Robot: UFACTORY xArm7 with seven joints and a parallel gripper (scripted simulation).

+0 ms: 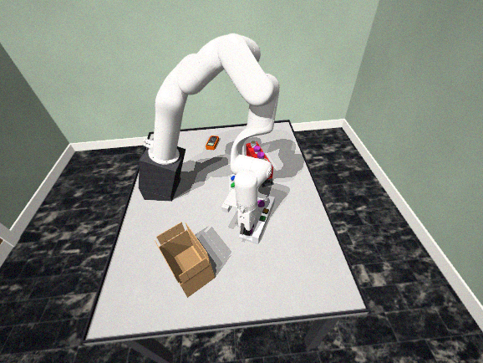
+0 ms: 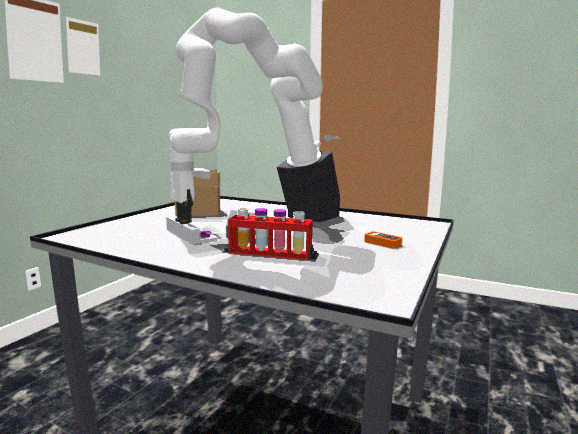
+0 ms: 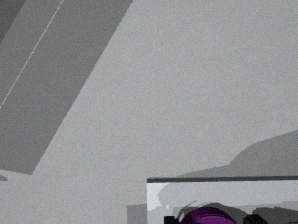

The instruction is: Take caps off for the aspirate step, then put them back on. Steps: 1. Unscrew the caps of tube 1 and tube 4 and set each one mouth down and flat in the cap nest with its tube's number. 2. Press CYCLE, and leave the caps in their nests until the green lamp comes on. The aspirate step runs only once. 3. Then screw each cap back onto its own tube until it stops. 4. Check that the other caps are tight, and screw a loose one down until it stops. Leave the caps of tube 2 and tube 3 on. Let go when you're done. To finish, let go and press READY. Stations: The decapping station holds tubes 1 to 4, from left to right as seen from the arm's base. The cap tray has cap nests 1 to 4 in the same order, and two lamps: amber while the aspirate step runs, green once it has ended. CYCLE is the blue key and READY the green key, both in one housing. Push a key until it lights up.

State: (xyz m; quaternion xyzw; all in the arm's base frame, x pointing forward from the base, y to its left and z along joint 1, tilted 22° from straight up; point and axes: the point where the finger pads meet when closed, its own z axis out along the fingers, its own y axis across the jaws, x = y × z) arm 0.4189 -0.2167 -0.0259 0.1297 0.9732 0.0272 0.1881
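Note:
My gripper [image 1: 247, 229] is shut on a purple cap [image 3: 207, 216] and holds it low over the near end of the white cap tray [image 1: 256, 222]. In the wrist view only the cap's top and the tray's edge [image 3: 222, 197] show at the bottom. A second purple cap [image 1: 261, 203] sits in a nest at the tray's other end, and it also shows in the exterior view [image 2: 204, 234]. The red rack [image 2: 270, 236] holds four tubes: the two outer ones are uncapped and the two middle ones carry purple caps. The key housing [image 1: 232, 181] is partly hidden behind my arm.
An open cardboard box [image 1: 186, 259] stands left of the tray. An orange device [image 1: 212, 142] lies at the back of the table. The black arm pedestal [image 1: 160, 176] stands at the left edge. The tray's two lamps [image 1: 263, 214] look dark.

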